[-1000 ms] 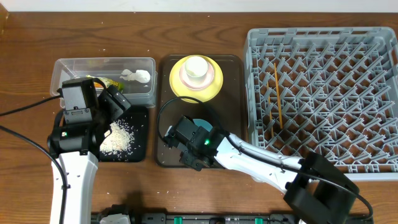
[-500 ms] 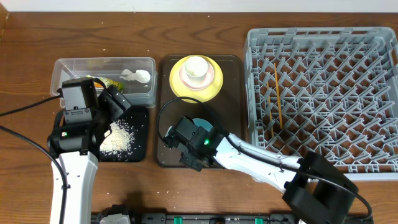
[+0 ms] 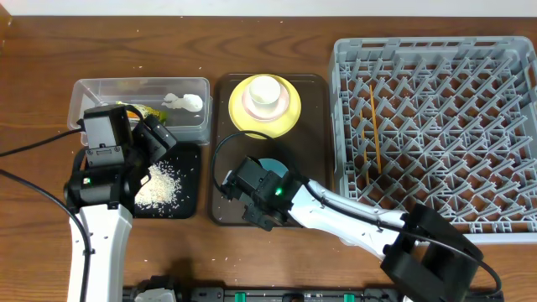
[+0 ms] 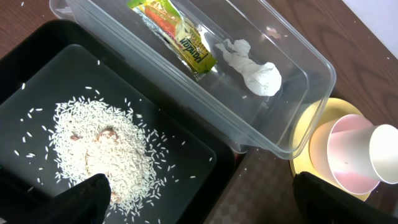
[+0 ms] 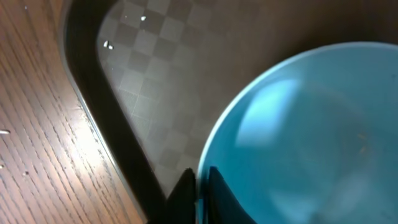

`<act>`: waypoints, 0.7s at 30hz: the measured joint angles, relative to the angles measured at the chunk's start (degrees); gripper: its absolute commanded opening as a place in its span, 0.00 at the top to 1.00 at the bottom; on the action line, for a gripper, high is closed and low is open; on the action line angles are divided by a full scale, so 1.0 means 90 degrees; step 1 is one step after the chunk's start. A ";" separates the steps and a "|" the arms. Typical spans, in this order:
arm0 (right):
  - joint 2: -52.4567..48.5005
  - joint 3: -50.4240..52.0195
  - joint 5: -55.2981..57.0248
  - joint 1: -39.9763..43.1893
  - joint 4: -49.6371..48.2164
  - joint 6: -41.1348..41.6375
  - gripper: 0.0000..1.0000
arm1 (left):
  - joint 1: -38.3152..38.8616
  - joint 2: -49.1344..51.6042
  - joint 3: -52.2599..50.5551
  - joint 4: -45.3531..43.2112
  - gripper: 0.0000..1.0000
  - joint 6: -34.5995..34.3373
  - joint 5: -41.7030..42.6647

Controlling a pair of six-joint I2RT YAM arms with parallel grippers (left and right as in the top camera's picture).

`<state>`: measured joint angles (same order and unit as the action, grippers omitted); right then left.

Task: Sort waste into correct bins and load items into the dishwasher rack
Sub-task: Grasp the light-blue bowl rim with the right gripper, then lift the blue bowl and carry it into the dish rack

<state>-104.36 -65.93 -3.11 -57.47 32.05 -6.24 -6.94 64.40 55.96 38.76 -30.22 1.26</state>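
Nothing has shifted since the earlier frames: both arms sit just where they were a second ago. Left fingers (image 4: 202, 183) are spread wide and released, hovering over the shallow black rectangular tray (image 4: 186, 155), where the heap of loose white rice grains (image 4: 102, 149) lies. Just behind it, the clear plastic rectangular tub (image 4: 311, 68) holds the yellow-green-orange snack wrapper (image 4: 180, 40) and the crumpled white tissue (image 4: 255, 71). Right fingers (image 5: 198, 186) are clenched on the rim of the light blue bowl (image 5: 298, 137), one on each side, and the bowl sits on the flat dark brown serving tray (image 3: 315, 126). At the far end of that tray, the small white cup (image 3: 265, 91) stands in the pale pink bowl (image 3: 250, 105) on the yellow round plate (image 3: 289, 122). A pair of thin wooden chopsticks (image 3: 374, 126) lies in the large grey plastic dishwasher rack (image 3: 512, 50) on the wooden desk (image 3: 277, 42).
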 measured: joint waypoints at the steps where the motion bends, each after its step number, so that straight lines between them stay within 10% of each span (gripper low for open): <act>1: 0.0000 0.0000 0.0005 0.0000 -0.0012 -0.0002 0.99 | 0.0000 0.0000 0.0000 0.0000 0.04 0.0000 0.0000; 21: 0.0029 -0.1863 -0.0935 0.1025 0.1005 0.0483 0.99 | 0.0000 0.0000 0.0000 0.0000 0.04 0.0000 0.0000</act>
<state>-104.09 -82.70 -11.53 -48.25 41.10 -1.89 -6.94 64.40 55.96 38.76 -30.22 1.26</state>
